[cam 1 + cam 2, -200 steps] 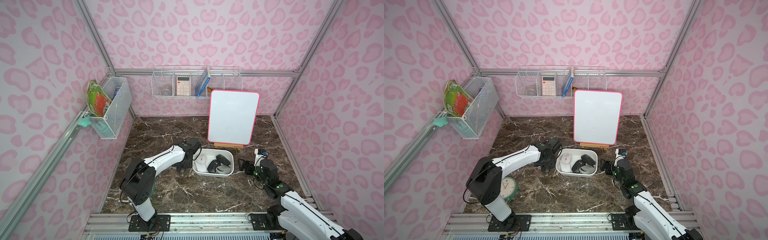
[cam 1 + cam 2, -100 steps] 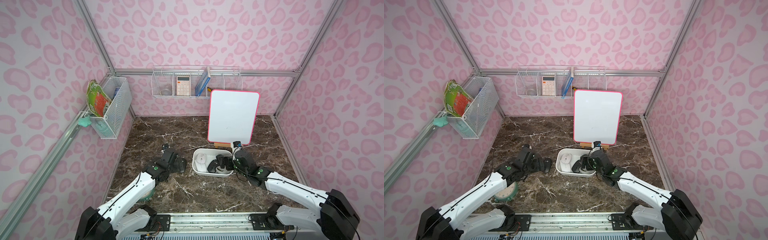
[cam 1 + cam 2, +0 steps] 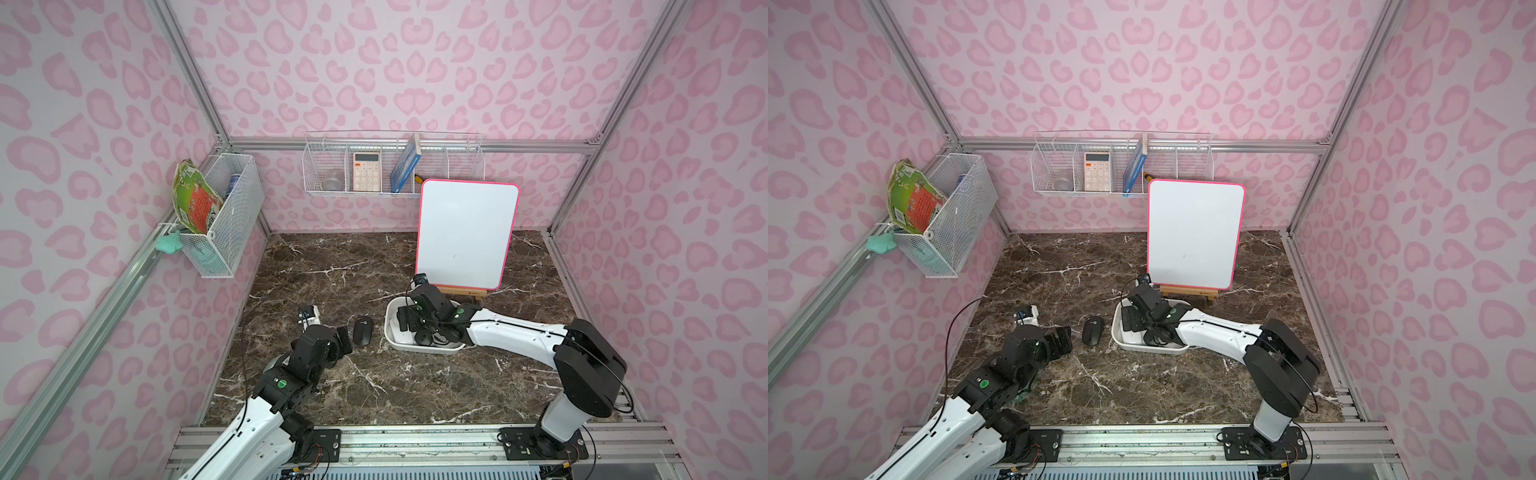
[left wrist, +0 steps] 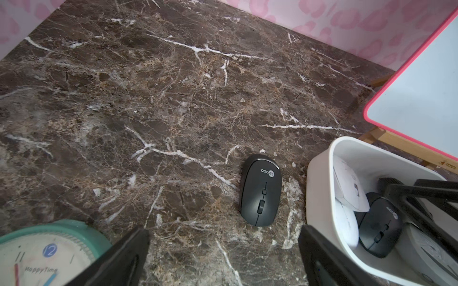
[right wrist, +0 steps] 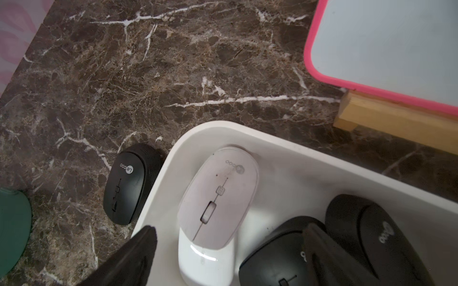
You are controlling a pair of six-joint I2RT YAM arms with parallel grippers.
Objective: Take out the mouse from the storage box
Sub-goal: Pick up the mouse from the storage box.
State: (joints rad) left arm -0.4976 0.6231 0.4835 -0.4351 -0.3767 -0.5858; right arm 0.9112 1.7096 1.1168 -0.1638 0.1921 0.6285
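Note:
A black mouse [image 3: 362, 330] [image 3: 1092, 330] [image 4: 260, 190] lies flat on the marble, just left of the white storage box [image 3: 390, 328] [image 3: 1121, 338] [image 4: 319, 198] [image 5: 223, 128]. My left gripper [image 3: 340, 337] [image 4: 223, 232] stands open and empty a short way to the left of that mouse, not touching it. Inside the box, one white mouse [image 5: 219, 195] rests on top of another, beside two black mice [image 5: 272, 257]. My right gripper [image 3: 409, 322] [image 5: 230, 230] hangs open over the box, its fingers either side of the white mice.
A pink-framed whiteboard [image 3: 465, 232] on a wooden easel stands right behind the box. A teal clock [image 4: 42, 250] lies on the table under my left arm. Wire baskets [image 3: 392, 164] hang on the back and left walls.
My left gripper has opened, let go of the black mouse on the table and drawn back. My right arm swung from the box's right side to over the box.

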